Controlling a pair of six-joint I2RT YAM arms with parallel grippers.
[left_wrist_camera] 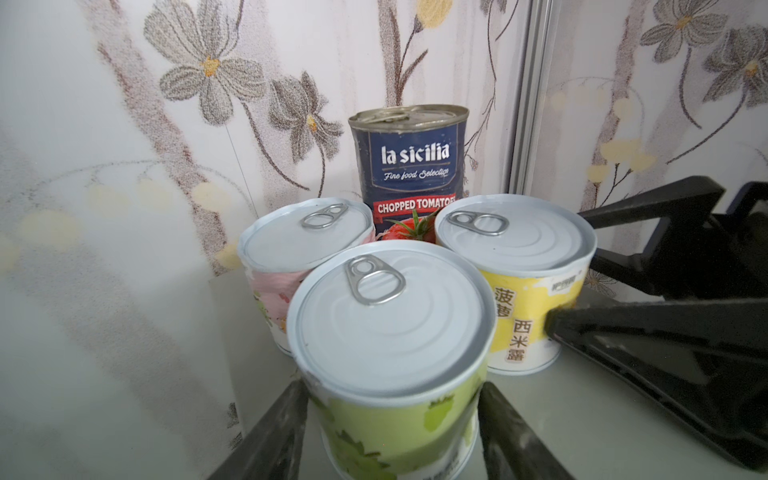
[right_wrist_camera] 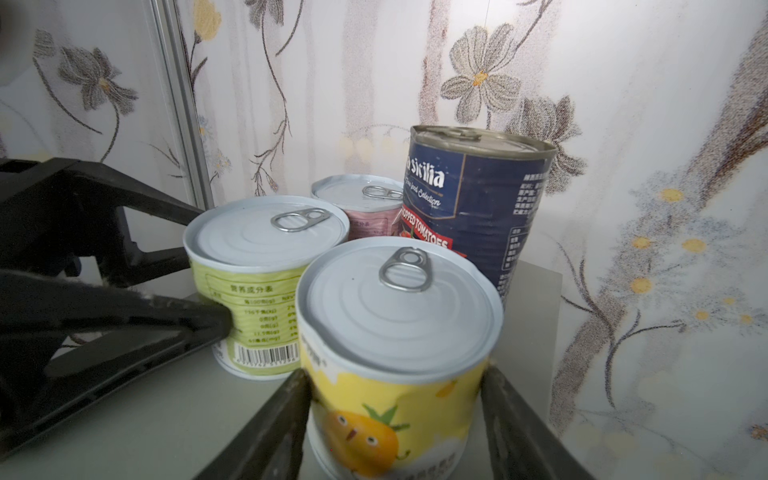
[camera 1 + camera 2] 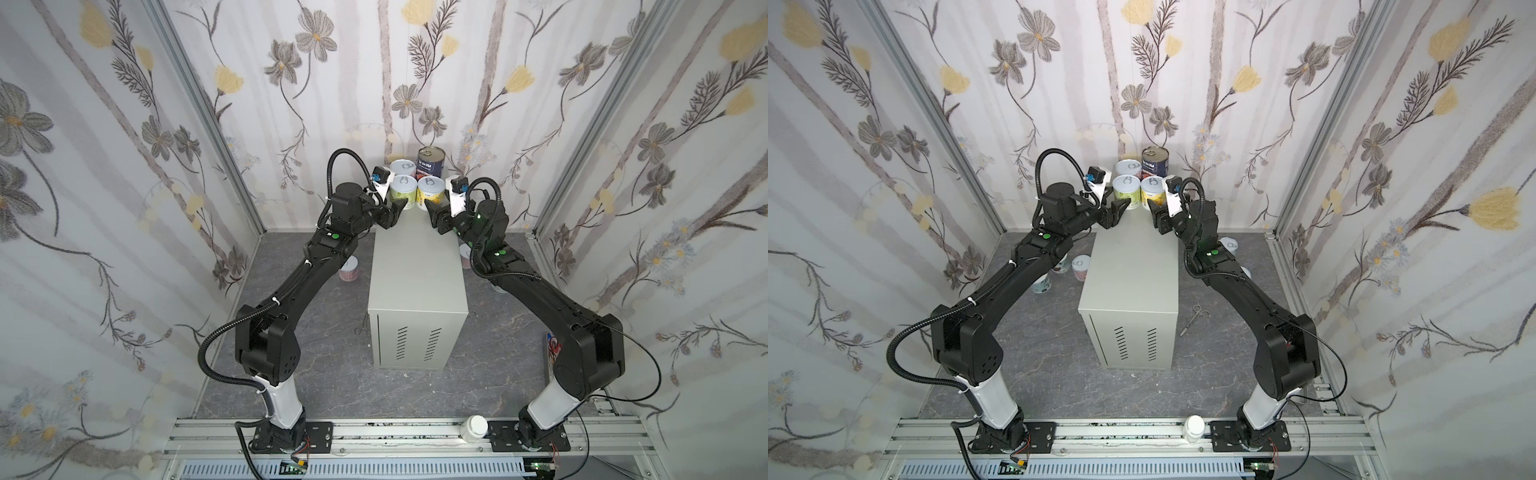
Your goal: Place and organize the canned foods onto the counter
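The counter (image 3: 415,286) is a tall light-grey box, and the canned foods stand in a cluster at its far end. The green can (image 1: 390,332) is between my left gripper's (image 1: 392,390) fingers, which press on both sides. My right gripper (image 2: 397,374) is shut on the yellow can (image 2: 399,324) beside it. Behind them stand a pink can (image 3: 403,167) and the taller dark-blue tomato can (image 3: 431,162). Both top views show the two grippers (image 3: 401,204) (image 3: 432,205) side by side at the counter's far end.
More short cans stand on the dark floor left of the counter (image 3: 1080,268) (image 3: 1042,284) and right of it (image 3: 1229,245), partly under my arms. Scissors (image 3: 1192,318) lie on the floor at the right. A white bottle (image 3: 473,428) sits on the front rail. The walls are close behind.
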